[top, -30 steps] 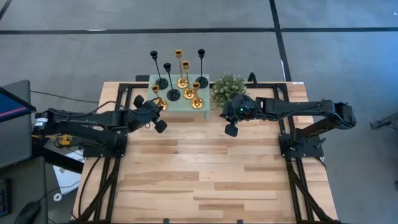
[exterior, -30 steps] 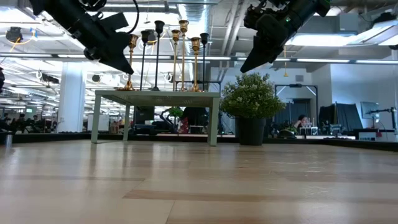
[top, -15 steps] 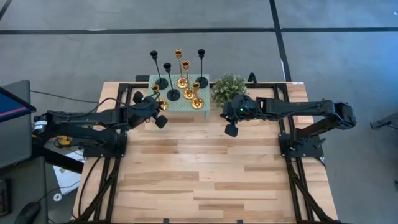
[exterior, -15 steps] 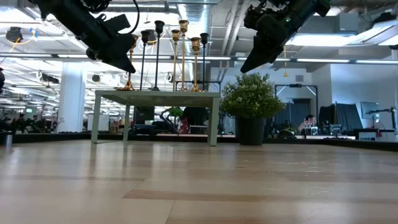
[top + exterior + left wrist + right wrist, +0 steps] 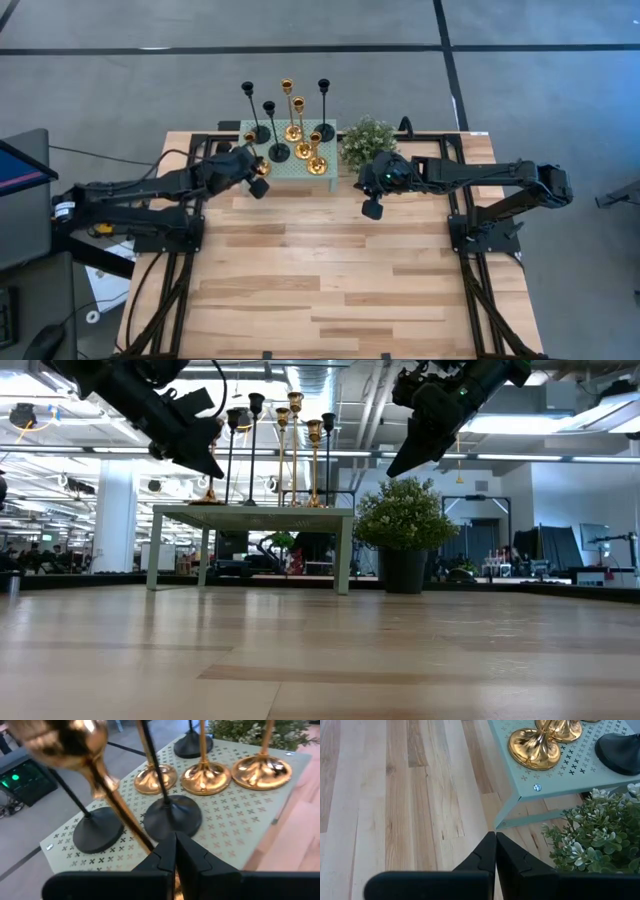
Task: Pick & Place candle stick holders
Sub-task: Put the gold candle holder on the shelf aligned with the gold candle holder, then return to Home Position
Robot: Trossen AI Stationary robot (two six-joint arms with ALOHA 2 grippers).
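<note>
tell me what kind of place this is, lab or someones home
Most likely a robotics lab or open workshop, not a home: exposed ceiling ducts and strip lights overhead, more workstations with equipment in the background, and two robot arms mounted at a wooden table.

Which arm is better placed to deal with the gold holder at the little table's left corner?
Left. The left gripper is at that gold holder, while the right gripper hangs beside the plant.

Nothing to read from where I work.
I find no words, brands, numbers or signs on my little mint-green table [image 5: 285, 165], only its punched cross pattern, and none on the candle stick holders [image 5: 292, 128] or the wooden table [image 5: 330, 270].
</note>
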